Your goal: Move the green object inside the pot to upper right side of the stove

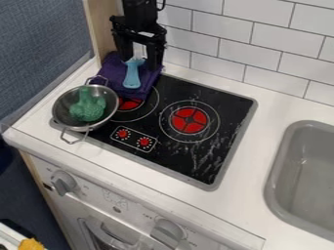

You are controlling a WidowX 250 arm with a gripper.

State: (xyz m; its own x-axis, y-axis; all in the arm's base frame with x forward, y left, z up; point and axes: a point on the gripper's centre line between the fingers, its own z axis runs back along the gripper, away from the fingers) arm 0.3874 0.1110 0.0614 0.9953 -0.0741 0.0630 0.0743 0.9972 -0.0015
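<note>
One desk [274,110], white, runs across the view; its near side is cut off at 6 o'clock. One tiled wall [261,46] rises behind it from 12 to 2 o'clock. One black stove [196,166] sits at the centre. It has two round burners: one [189,120] fully visible toward 3 o'clock, the other [130,104] toward 10 o'clock, partly hidden. One grey sink [306,180] at 4 o'clock is cut off at the view's edge.

One pincer [138,61] hangs between 11 and 12 o'clock. Its two fingers stand well apart, and nothing is visibly gripped. One purple cloth [112,71] lies at 11 o'clock, partly hidden by the pincer.

One metal pot [62,105], with two wire handles, stands between 9 and 10 o'clock, overlapping the stove's edge. The task's thing, one green broccoli [89,108], lies inside it; its underside cannot be made out.

One blue utensil [132,77] rests on the cloth; its exact kind is unclear. Two red knobs [144,142] are counted on the stove, toward 8 o'clock. One yellow item [31,244] at 7 o'clock is cut off, identity undetermined.
</note>
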